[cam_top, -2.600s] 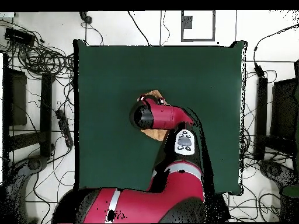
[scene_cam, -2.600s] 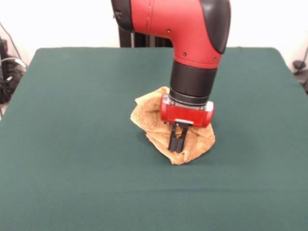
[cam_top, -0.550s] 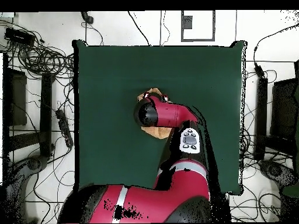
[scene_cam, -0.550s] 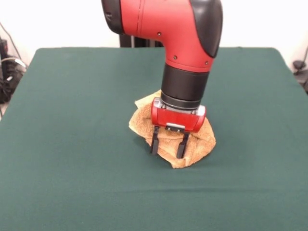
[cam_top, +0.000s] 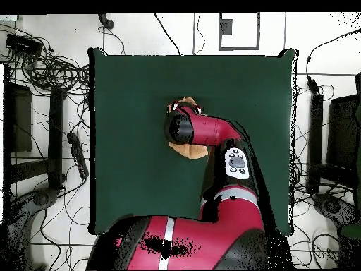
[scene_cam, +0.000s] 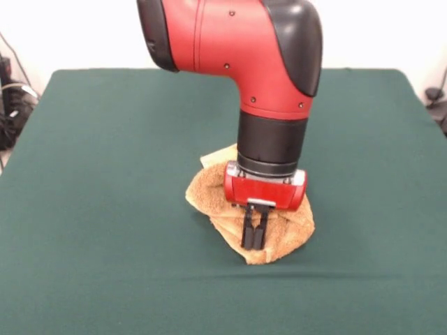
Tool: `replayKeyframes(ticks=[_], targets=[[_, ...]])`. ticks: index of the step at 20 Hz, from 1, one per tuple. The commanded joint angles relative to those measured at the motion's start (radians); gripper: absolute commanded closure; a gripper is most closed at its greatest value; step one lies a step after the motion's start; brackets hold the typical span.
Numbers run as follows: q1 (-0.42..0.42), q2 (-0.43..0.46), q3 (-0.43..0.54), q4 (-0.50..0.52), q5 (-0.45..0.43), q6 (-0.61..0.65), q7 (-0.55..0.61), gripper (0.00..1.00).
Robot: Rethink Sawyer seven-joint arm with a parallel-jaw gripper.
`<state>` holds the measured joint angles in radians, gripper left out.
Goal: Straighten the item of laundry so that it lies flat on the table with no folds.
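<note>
The orange-tan towel (scene_cam: 209, 199) lies crumpled in a folded heap near the middle of the dark green table (scene_cam: 105, 174). My gripper (scene_cam: 253, 241) points straight down over the heap's front part, its two black fingers close together and pressed into the cloth there. In the overhead view the arm covers most of the towel (cam_top: 189, 150); only small edges show, and the gripper's tips are hidden under the arm's wrist.
The table (cam_top: 127, 92) extends widely on all sides of the towel. Cables and equipment (cam_top: 42, 70) lie on the floor beyond the table's edges.
The arm has shifted toward the table's front edge in the front view, and the towel's front part has moved with the gripper. The heap looks slightly stretched.
</note>
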<state>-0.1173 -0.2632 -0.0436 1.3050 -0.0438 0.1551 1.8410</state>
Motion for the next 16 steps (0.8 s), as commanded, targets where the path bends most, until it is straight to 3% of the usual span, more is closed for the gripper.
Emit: replayKeyframes(ticks=[1, 14, 15, 16], targets=[[0.009, 0.191, 0.159, -0.034, -0.042, -0.022, 0.047, 1.0], [0.079, 0.156, 0.066, -0.011, -0.004, -0.008, 0.128, 1.0], [0.089, 0.155, 0.052, -0.014, 0.0, 0.0, 0.132, 0.0], [0.093, 0.154, 0.048, -0.015, 0.001, 0.009, 0.131, 0.0]])
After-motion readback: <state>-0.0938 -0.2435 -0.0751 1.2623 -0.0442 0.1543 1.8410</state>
